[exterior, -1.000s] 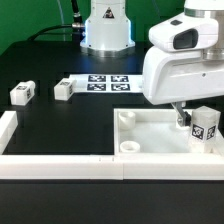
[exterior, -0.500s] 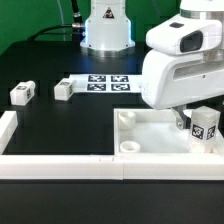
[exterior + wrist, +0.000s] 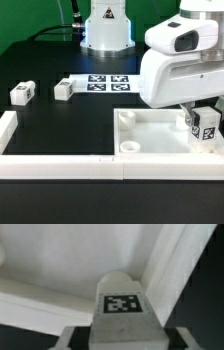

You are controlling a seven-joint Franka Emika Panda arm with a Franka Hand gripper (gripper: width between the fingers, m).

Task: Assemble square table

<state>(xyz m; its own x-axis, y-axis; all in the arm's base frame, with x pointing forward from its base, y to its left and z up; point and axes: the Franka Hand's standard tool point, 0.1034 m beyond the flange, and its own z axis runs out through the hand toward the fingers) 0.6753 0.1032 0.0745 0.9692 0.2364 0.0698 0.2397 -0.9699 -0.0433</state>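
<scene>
Tagged white leg (image 3: 122,303) sitting between the tool's (image 3: 124,339) two fingers (image 3: 76,338), both pressing against its sides. Tabletop (image 3: 60,274) rim running past it; dark bench (image 3: 205,308) showing outside the rim.

A matte black tabletop (image 3: 70,125) lies under soft, even light. Behind it, at the exterior view's left, stands a plain green backdrop (image 3: 20,20). Long white bar-shaped border walls (image 3: 60,166) line its front edge and the exterior view's left.
</scene>
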